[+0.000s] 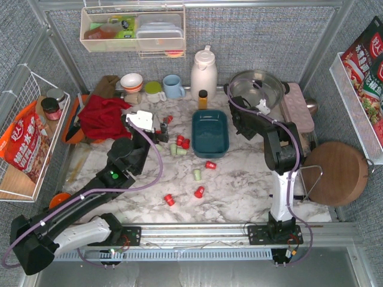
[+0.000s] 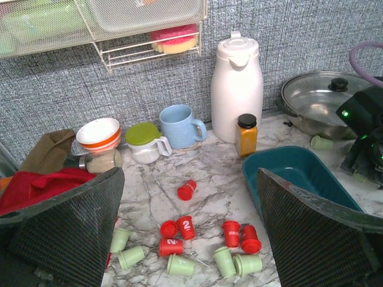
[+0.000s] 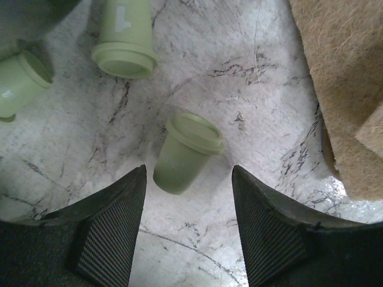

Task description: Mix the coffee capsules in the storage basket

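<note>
The coffee capsules (image 1: 182, 142) lay scattered on the marble tabletop (image 1: 239, 185) in the top view. Red and mint ones clustered just beside the left wall of the storage basket (image 1: 210, 134), and others were strewn well apart toward the near edge. The basket sat mid-table with its floor bare. A white jug (image 1: 203, 72) and an orange jar (image 1: 203, 98) stood behind it, and a lidded pan (image 1: 257, 86) stood to its back right. A broad stretch of bare marble lay in front of the basket. A red snack bag (image 1: 24, 143) at the left edge bore Chinese characters too small to read.

In the left wrist view, the left gripper (image 2: 190, 173) hung with its jaws spread wide over the cluster. Two red capsules (image 2: 187, 226) each showed a white "2". The basket's near corner lay just beside the right finger.

In the right wrist view, the right gripper (image 3: 188, 170) stood with its jaws apart on either side of a mint capsule (image 3: 182, 155) standing upright, and neither finger touched it. A brown fibre mat (image 3: 347, 89) edged the right side nearby.
</note>
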`<state>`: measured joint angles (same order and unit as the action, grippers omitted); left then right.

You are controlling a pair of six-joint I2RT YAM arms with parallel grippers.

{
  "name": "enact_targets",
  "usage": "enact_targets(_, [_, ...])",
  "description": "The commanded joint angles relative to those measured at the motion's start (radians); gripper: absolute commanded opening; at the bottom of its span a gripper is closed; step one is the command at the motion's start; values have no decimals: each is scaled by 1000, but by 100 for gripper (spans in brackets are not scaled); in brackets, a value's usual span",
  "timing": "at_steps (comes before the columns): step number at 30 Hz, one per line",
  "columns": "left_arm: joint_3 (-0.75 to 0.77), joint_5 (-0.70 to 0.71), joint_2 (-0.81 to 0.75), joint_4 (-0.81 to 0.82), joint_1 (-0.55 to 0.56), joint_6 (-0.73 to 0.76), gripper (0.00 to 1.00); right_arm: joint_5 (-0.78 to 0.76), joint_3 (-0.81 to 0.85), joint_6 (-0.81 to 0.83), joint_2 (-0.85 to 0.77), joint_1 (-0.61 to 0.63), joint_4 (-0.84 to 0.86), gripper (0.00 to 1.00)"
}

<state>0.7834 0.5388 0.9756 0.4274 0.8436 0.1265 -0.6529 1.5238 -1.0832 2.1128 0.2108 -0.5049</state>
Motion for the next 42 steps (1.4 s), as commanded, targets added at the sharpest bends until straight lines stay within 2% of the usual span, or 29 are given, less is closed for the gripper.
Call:
enact_targets(1, [-3,-2,-21,32,0,-1,99,-34,45,-40,27,-1,-72,61])
enact_targets(13, [-9,1,-47,43,0,14,99,-45,109,-61,56,-1,-183,59])
enact_targets(17, [-13,2,-47,44,1,18,99,-47,105,-67,57,0,-202,46])
enact_targets(21, [-14,3,-46,47,0,21,99,-54,103,-73,49,1,-229,43])
enact_targets(25, [-15,5,-45,48,0,22,99,-74,87,-64,24,5,-232,32])
enact_targets(28, [-15,6,-47,46,0,24,99,-101,74,-49,3,10,-231,30])
enact_targets(34, [-14,6,-54,47,0,25,99,-150,59,-4,-26,21,-233,17])
enact_targets(38, [-15,6,-58,47,0,24,99,-174,58,42,-58,34,-239,15])
enact_targets(42, [-19,4,-62,52,0,24,99,-201,45,221,-126,79,-193,15])
